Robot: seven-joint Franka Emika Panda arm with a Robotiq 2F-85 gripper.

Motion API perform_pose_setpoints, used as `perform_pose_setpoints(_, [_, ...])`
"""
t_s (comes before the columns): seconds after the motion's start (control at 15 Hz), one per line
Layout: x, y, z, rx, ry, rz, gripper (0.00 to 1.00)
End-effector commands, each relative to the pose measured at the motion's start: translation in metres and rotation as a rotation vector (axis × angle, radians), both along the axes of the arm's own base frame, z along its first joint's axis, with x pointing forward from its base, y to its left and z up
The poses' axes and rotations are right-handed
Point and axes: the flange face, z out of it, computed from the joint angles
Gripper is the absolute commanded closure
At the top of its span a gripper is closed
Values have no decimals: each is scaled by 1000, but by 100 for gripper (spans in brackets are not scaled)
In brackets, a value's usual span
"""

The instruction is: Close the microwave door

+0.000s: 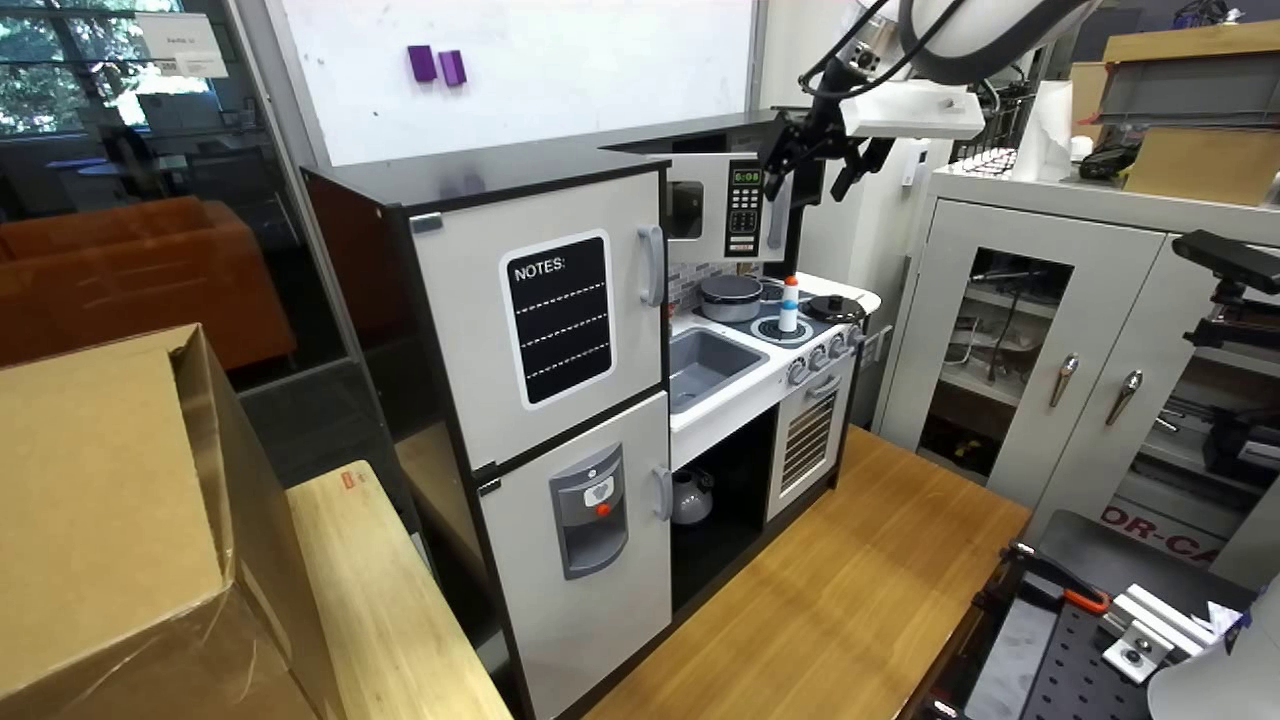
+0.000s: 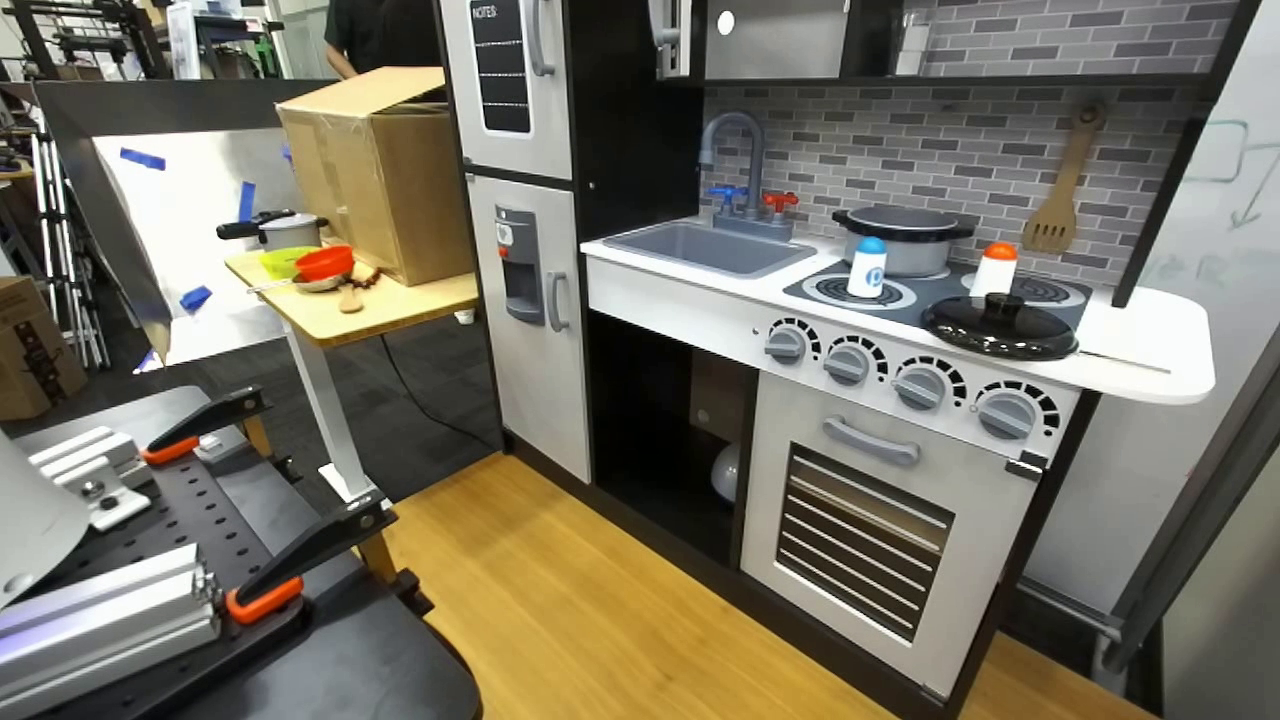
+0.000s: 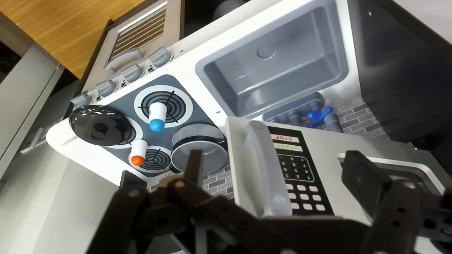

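Observation:
The microwave door (image 1: 722, 215) is a pale grey-white panel with a dark window, keypad and grey handle. It stands open, swung out beside the tall fridge unit. In an exterior view it shows nearly edge-on (image 2: 682, 35), with the microwave's grey inside (image 2: 775, 40) visible. In the wrist view, which stands upside down, the door (image 3: 339, 148) shows its outer face, and its handle (image 3: 268, 165) lies between my fingers in the picture. My gripper (image 1: 815, 182) is open, high by the door's handle side. It also shows in the wrist view (image 3: 276, 161). Contact cannot be told.
Below are the sink (image 3: 272, 56), the pot (image 3: 199, 148), a black lid (image 3: 102, 125), a blue-topped bottle (image 3: 157, 114) and an orange-topped bottle (image 3: 138, 151). The fridge unit (image 1: 470, 310) stands beside the door. A grey cabinet (image 1: 930, 290) stands at the right.

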Motion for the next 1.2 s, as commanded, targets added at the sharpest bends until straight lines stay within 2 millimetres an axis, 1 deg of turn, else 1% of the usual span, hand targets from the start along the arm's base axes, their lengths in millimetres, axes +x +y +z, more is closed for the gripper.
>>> perform_pose_setpoints(0.0, [1, -4, -4, -48, -10, -20, 0])
perform_pose_setpoints(0.2, [8, -1, -11, -92, 2, -30, 0])
perform_pose_setpoints(0.4, [18, 15, -18, -118, 6, -3, 0])
perform_pose_setpoints(0.6, [25, 30, -20, -145, -5, 29, 0])
perform_pose_setpoints(0.73, [28, 31, -19, -169, -10, 41, 0])
perform_pose_setpoints(1.13, [31, 22, -23, -205, 1, 30, 0])
